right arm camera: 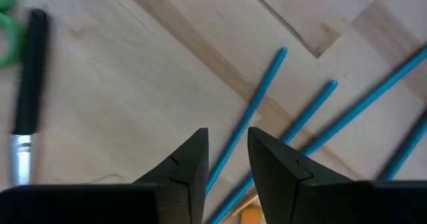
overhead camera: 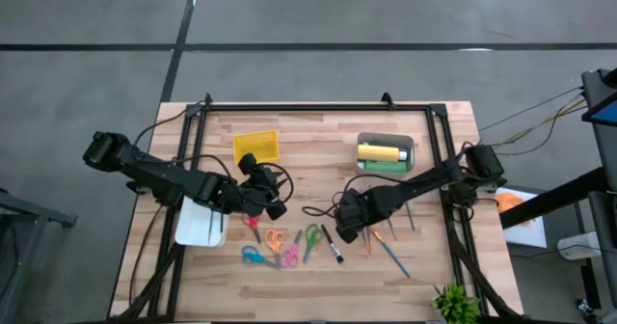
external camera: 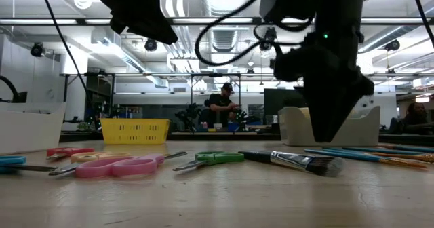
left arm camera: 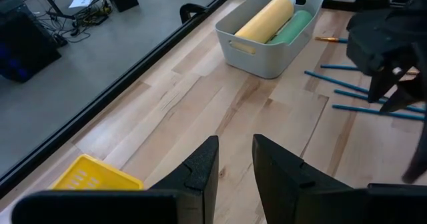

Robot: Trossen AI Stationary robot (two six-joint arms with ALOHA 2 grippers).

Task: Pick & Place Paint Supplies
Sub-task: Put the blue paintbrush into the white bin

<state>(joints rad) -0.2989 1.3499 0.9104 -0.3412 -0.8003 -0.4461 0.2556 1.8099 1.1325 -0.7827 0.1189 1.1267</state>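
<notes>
While both end effectors (left arm camera: 233, 167) (right arm camera: 225, 161) hang slightly parted, empty, five scissors (overhead camera: 276, 238), two bottles (overhead camera: 380, 153) binned.

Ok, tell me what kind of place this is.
Probably an open robotics lab or workshop: exposed ceiling ducts and strip lights, a person seated at a cluttered bench, and a black-framed wooden butcher-block table on concrete floor.

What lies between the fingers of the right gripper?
In the right wrist view, a teal stick runs into the gap of the right gripper, whose fingers stand slightly apart. Whether they touch it cannot be told. More teal sticks lie beside it.
</notes>
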